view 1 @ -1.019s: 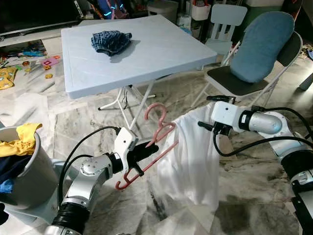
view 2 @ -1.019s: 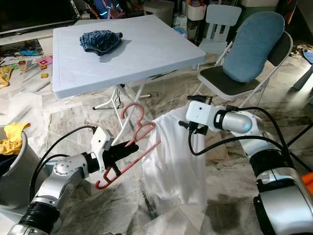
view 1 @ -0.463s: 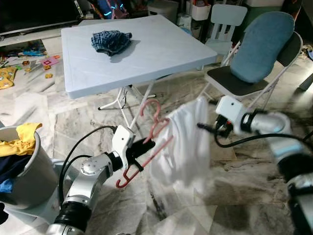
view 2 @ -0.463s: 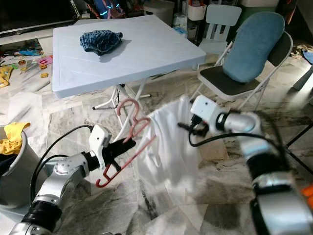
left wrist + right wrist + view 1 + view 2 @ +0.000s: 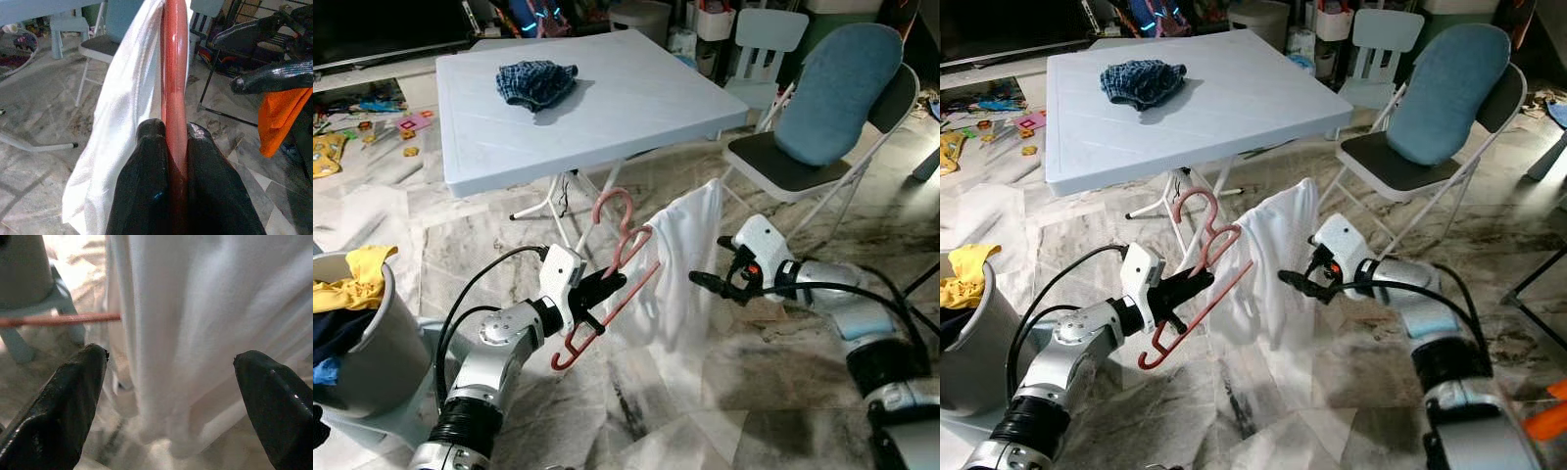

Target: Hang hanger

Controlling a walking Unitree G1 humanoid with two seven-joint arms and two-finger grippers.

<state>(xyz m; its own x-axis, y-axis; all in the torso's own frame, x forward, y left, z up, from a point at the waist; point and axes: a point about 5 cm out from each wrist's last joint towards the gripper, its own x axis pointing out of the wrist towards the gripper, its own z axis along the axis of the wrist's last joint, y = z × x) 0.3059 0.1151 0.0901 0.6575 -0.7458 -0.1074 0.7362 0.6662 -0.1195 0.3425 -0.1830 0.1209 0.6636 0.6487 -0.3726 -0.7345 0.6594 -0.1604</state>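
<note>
Beside the pale blue folding table [image 5: 558, 108], the left gripper [image 5: 595, 294] pinches the slim pink plastic hanger [image 5: 619, 274] between its pressed-together black fingers [image 5: 146, 181], a white cloth garment [image 5: 680, 264] draped over only its far arm. The lopsided garment could slide off to the marble floor [image 5: 783, 372]. The right gripper [image 5: 715, 286] hovers with fingers spread, just short of the cloth.

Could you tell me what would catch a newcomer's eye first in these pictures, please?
The eye goes first to the pink hanger, held up over the marble floor by the shut left pincer, with a white garment draped from its far end. Just beside the cloth, the right pincer is open, its fingers spread towards the fabric. Behind stands a pale blue table with a crumpled checked cloth on top.
</note>
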